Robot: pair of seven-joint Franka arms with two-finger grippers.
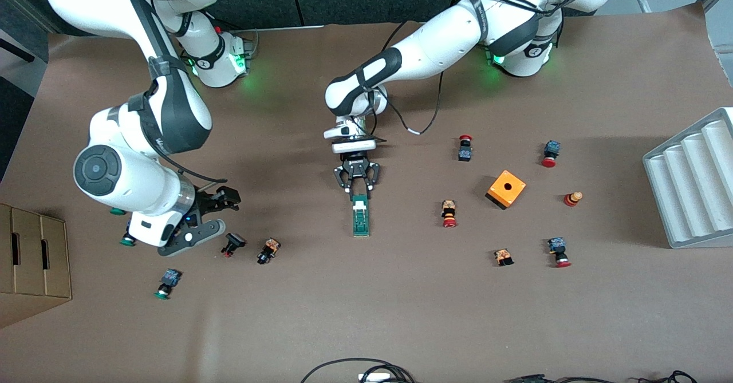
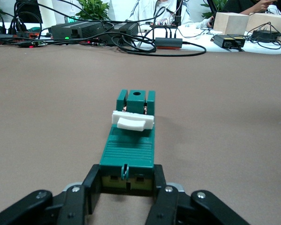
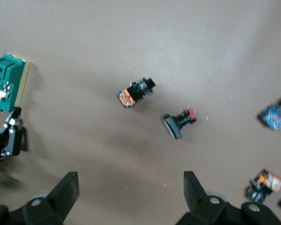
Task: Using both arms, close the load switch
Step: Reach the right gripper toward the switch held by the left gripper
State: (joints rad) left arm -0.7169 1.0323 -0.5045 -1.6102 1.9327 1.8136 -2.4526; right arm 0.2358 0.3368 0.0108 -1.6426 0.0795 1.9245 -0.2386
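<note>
The green load switch [image 1: 361, 218] lies mid-table, its long axis running toward the front camera. Its white sliding piece [image 2: 132, 121] sits partway along its top. My left gripper [image 1: 358, 190] is low at the end of the switch nearest the arms' bases. Its fingers [image 2: 91, 187] press that end from both sides. My right gripper [image 1: 219, 216] is open and empty, over bare table toward the right arm's end, beside two small push buttons [image 3: 178, 124]. The switch also shows in the right wrist view [image 3: 7, 82].
An orange cube with a hole [image 1: 506, 189] and several push buttons [image 1: 449, 213] lie toward the left arm's end. A grey ridged tray [image 1: 693, 182] stands at that table edge. A cardboard box [image 1: 31, 257] stands at the right arm's end. More buttons [image 1: 268, 251] lie near my right gripper.
</note>
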